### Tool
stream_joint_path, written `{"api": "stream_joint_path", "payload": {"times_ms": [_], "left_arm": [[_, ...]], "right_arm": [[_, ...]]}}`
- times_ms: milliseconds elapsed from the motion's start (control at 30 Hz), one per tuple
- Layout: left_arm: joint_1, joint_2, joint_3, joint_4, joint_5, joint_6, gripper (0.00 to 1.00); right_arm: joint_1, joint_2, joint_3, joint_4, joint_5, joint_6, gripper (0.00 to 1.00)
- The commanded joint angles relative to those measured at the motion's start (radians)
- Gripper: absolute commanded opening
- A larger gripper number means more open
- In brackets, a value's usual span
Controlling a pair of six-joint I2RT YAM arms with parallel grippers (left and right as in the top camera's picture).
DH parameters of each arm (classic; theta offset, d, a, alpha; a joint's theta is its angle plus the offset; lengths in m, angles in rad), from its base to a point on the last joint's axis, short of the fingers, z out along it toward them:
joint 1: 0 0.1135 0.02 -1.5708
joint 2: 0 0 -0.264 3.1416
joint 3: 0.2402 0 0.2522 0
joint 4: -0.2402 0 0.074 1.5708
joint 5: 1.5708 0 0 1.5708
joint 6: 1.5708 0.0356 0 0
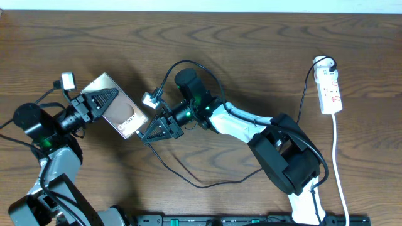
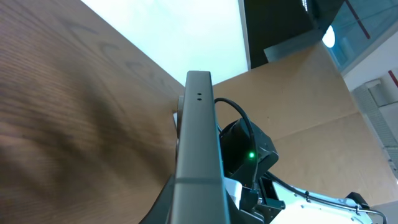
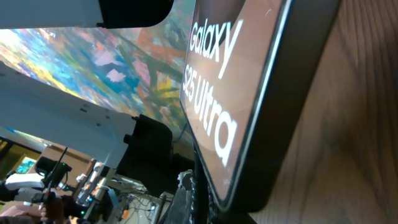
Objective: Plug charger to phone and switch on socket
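Brown wood counter (image 1: 251,37) holds everything. Your left hand (image 1: 103,99) is clamped on the phone (image 1: 125,116). Your right hand (image 1: 149,130) is squeezed together at the phone's low end, near the charger cable (image 1: 201,184). You can't tell if it's plugged in. The socket (image 1: 331,91) waits far right, its switch left to press.

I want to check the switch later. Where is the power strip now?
Overhead view: the white power strip lies by the table's right edge, toward the far side, its white cord trailing back to the near edge.
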Motion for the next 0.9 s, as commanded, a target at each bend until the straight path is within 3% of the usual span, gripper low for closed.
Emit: {"api": "stream_joint_path", "payload": {"times_ms": [0, 867], "left_arm": [[-0.003, 0.000, 0.009, 0.005, 0.025, 0.029, 0.07], [-0.003, 0.000, 0.009, 0.005, 0.025, 0.032, 0.07]], "right_arm": [[-0.004, 0.003, 0.002, 0.002, -0.007, 0.006, 0.02], [-0.027, 0.003, 0.002, 0.002, -0.006, 0.006, 0.02]]}}
